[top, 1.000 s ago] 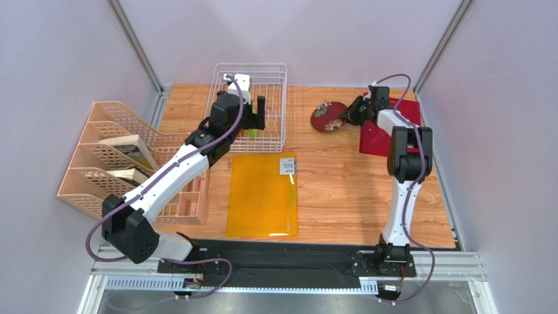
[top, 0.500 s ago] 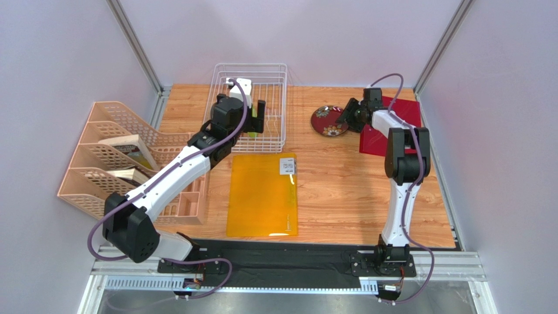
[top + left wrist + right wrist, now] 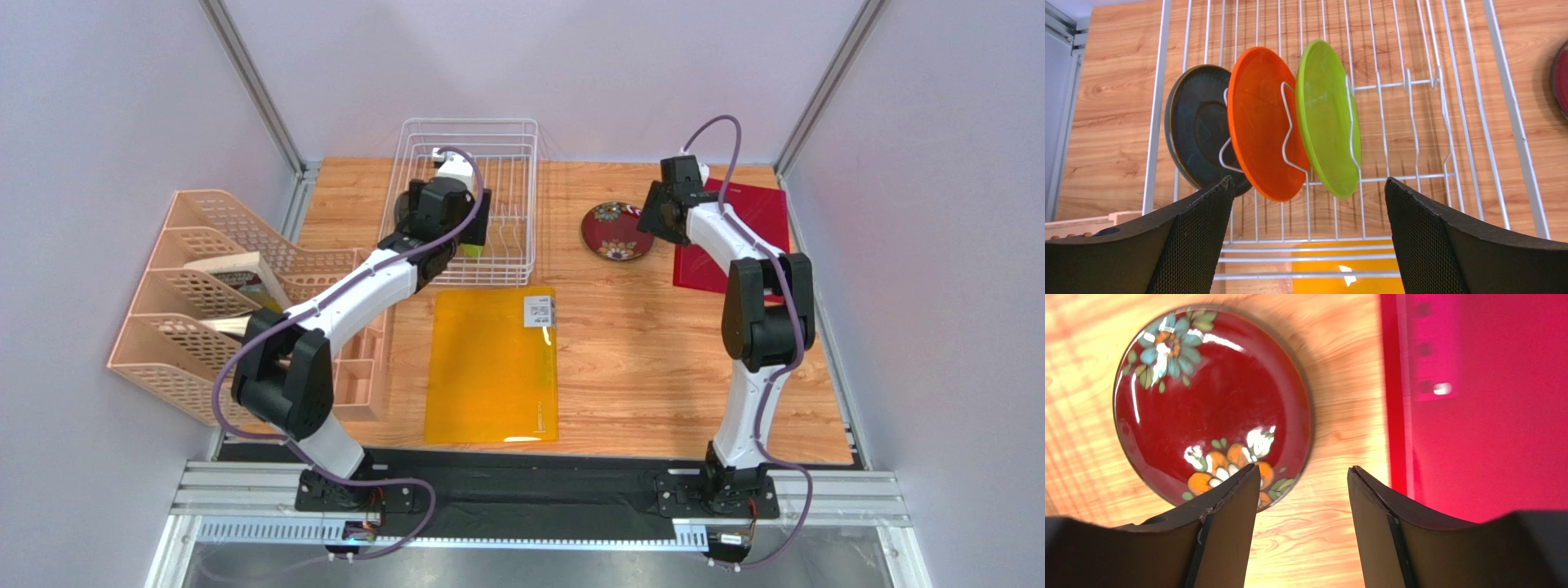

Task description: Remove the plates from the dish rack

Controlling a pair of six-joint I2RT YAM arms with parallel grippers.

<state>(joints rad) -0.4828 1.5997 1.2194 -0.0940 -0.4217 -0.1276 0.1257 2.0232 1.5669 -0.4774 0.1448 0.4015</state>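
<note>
Left gripper [image 3: 1308,184], fingers spread, above white wire dish rack [image 3: 1506,79]; descend astride the rim of its upright lime green round plate [image 3: 1324,116]. Right gripper [image 3: 1303,470], fingers apart, over dark red floral round plate [image 3: 1204,398] lying beside the rack.

Wood-grain tabletop [image 3: 638,355] inside three-sided booth. Pale lilac back wall [image 3: 552,61], matching side walls [image 3: 98,147] left and right. Aluminium corner posts [image 3: 252,86] slant outward at rear corners. Metal rail [image 3: 846,500] runs along near edge. Light soft, even; faint shadows, mild glare on wood.
</note>
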